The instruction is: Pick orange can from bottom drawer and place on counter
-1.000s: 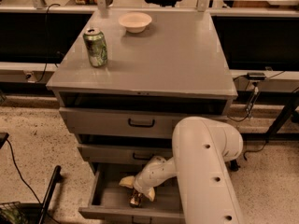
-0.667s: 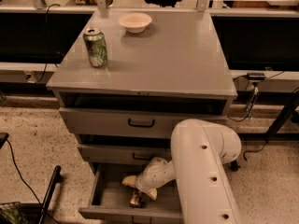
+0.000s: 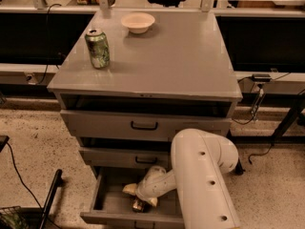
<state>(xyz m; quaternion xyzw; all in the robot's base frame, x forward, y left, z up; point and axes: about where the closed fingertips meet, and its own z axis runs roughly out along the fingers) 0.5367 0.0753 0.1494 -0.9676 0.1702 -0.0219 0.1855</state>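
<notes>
The orange can (image 3: 138, 205) lies in the open bottom drawer (image 3: 113, 205), touching the underside of the gripper (image 3: 139, 196); the gripper is not clamped on it. The white arm (image 3: 202, 175) bends down into the drawer from the right. Compared with a second ago, the arm has edged slightly left and the can is unmoved.

Over the past second, the robot's white arm (image 3: 205, 175) sinks a little and edges left. Its gripper (image 3: 139, 197), inside the open bottom drawer (image 3: 101, 194), settles lower, just above the orange can (image 3: 138, 205).
</notes>
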